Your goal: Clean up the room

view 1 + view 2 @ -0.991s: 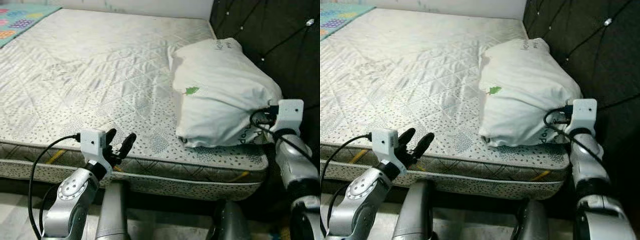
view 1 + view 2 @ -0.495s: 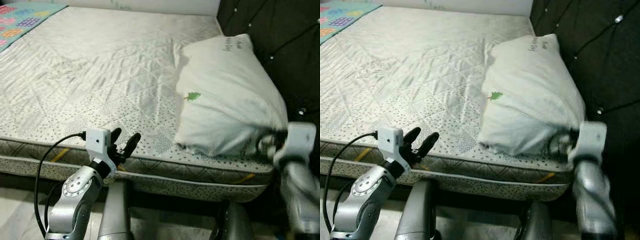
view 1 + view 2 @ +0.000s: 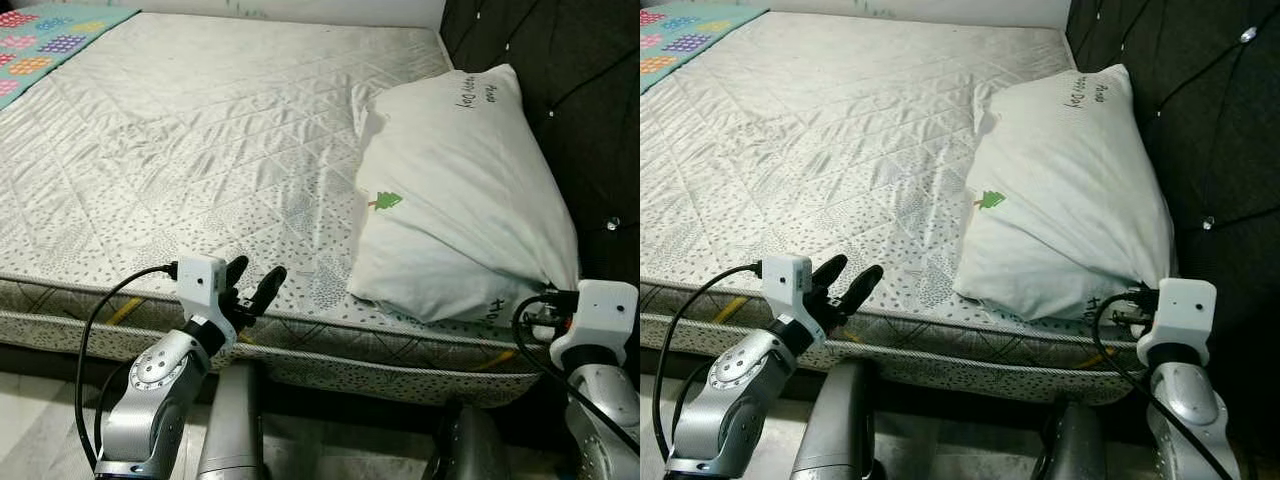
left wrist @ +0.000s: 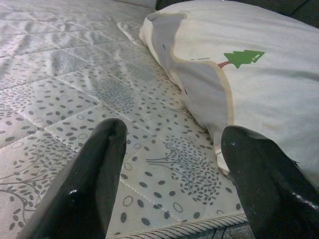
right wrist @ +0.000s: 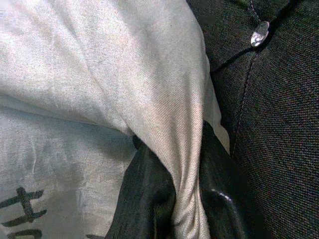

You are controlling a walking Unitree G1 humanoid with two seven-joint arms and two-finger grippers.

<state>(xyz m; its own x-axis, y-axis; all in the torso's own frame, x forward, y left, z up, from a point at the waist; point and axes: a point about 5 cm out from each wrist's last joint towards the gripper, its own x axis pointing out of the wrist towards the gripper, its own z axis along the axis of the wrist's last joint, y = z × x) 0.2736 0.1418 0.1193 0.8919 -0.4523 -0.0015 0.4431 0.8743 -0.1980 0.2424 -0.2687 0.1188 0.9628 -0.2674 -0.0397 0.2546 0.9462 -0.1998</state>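
A white pillow [image 3: 465, 190] with a small green tree print lies on the right side of the bare mattress [image 3: 200, 140], against the dark headboard. My right gripper [image 5: 174, 199] is shut on the pillow's near right corner, with a fold of cloth pinched between its black fingers [image 5: 144, 199]. That gripper's white wrist block [image 3: 598, 312] sits at the mattress's front right corner. My left gripper [image 3: 255, 282] hovers open at the mattress's front edge, left of the pillow, with nothing between its fingers [image 4: 94, 174].
The tufted dark headboard [image 3: 580, 90] rises along the right. A colourful patterned blanket [image 3: 55, 30] lies at the far left of the mattress. Floor and my own legs show below the bed's front edge [image 3: 330, 350].
The pillow has been pulled flatter and stretched toward its gripped corner, and the right wrist has dropped lower at the bed's corner. The camera has shifted a little. The left gripper has stayed open.
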